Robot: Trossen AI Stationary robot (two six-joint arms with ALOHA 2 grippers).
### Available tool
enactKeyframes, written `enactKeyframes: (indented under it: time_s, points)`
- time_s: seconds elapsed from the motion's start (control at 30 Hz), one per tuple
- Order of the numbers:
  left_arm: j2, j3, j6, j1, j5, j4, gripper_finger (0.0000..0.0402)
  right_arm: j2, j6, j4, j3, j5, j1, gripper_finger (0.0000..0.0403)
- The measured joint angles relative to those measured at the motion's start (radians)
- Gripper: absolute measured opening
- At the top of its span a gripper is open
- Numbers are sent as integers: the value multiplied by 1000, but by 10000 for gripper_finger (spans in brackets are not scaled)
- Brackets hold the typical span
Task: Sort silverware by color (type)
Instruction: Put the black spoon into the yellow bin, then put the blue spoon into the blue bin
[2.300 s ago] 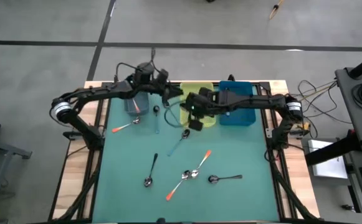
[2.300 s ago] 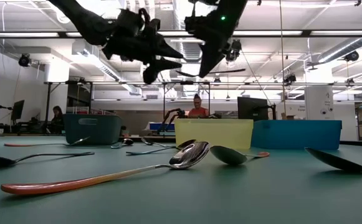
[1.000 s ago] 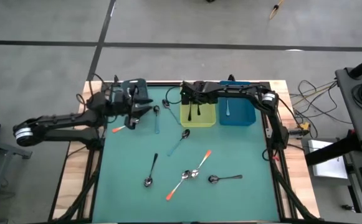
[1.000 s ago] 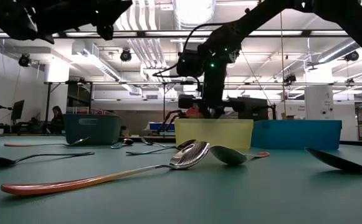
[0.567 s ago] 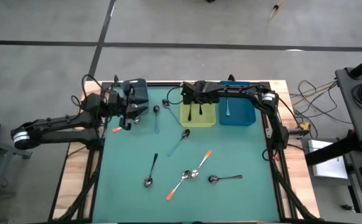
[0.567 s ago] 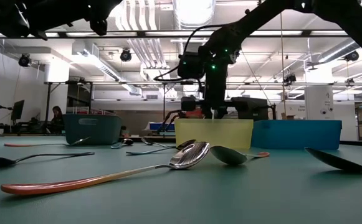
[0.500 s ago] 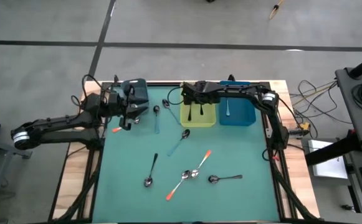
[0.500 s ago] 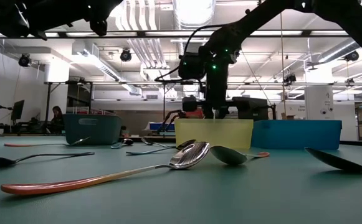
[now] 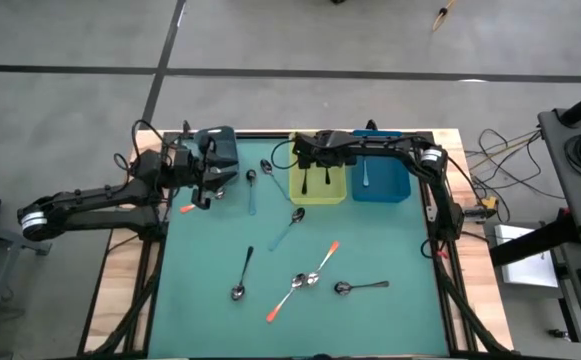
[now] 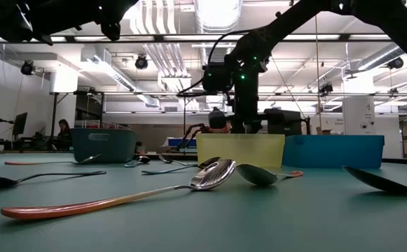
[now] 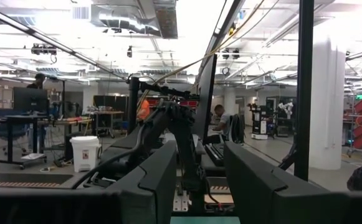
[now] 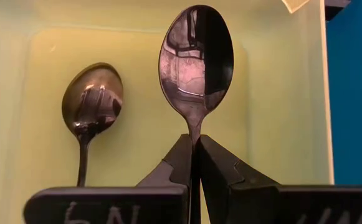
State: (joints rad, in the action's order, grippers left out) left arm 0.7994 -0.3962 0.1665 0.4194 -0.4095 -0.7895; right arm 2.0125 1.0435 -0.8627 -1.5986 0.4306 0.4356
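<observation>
Sorting about a third done.
My right pincer grips a dark-handled metal spoon over the yellow plastic bin; left pincer released; eight spoons remain mid-frame.

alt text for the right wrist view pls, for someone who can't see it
The right gripper is shut on a dark spoon by its handle, bowl pointing away, over the yellow bin. A second dark spoon lies inside the bin beside it, and a blue bin shows at the edge.

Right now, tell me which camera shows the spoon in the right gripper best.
The right wrist view: the held spoon fills the picture, handle pinched in the right gripper, over the yellow bin. The high view shows it as a thin dark sliver, the low view hides it behind the bin wall, and the left wrist view misses it.
</observation>
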Motion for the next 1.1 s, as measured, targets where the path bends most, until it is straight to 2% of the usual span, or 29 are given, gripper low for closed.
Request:
enactKeyframes:
  time_s: [0.57, 1.1]
  points:
    - [0, 0, 0, 0, 0, 1, 115, 1, -11, 8, 0, 16, -1, 11]
    - [-1, 0, 0, 0, 0, 5, 115, -2, -41, 14, 0, 28, -8, 73]
